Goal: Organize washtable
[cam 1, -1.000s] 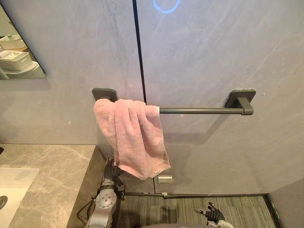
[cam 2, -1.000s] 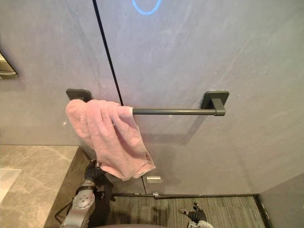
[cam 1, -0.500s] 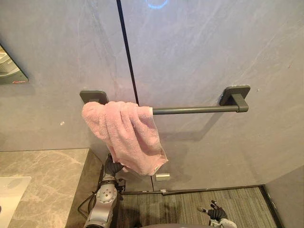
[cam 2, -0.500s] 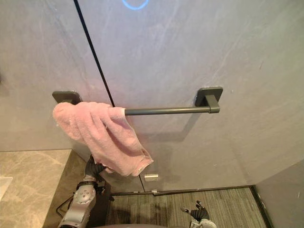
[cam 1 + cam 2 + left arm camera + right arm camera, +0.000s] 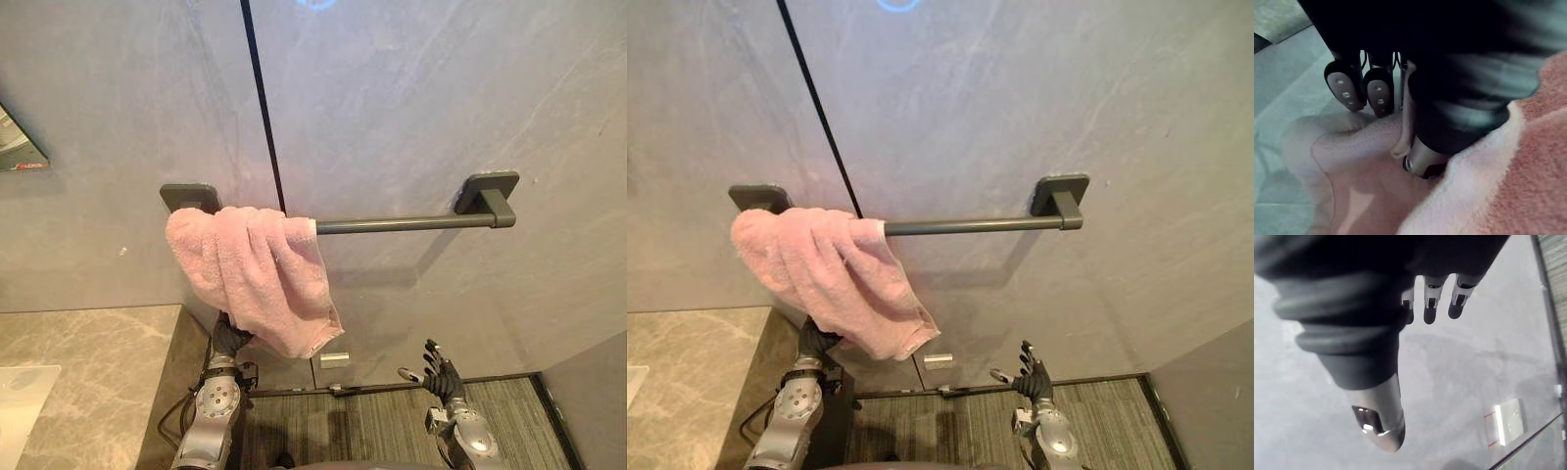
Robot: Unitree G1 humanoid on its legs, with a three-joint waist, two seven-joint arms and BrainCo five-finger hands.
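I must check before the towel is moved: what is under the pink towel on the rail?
Under the lower edge of the pink towel is the left hand, against the cloth. The towel hides the upper part of that hand and the left stretch of the towel rail.

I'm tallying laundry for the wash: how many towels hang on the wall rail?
1: a pink terry towel bunched over the left end of the dark metal wall rail, its lower edge at the left hand. Nothing suggests another hidden in its folds.

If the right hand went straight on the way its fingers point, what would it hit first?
Probably the grey wall: the straight fingers of the right hand aim at it with nothing between, though depth is hard to judge.
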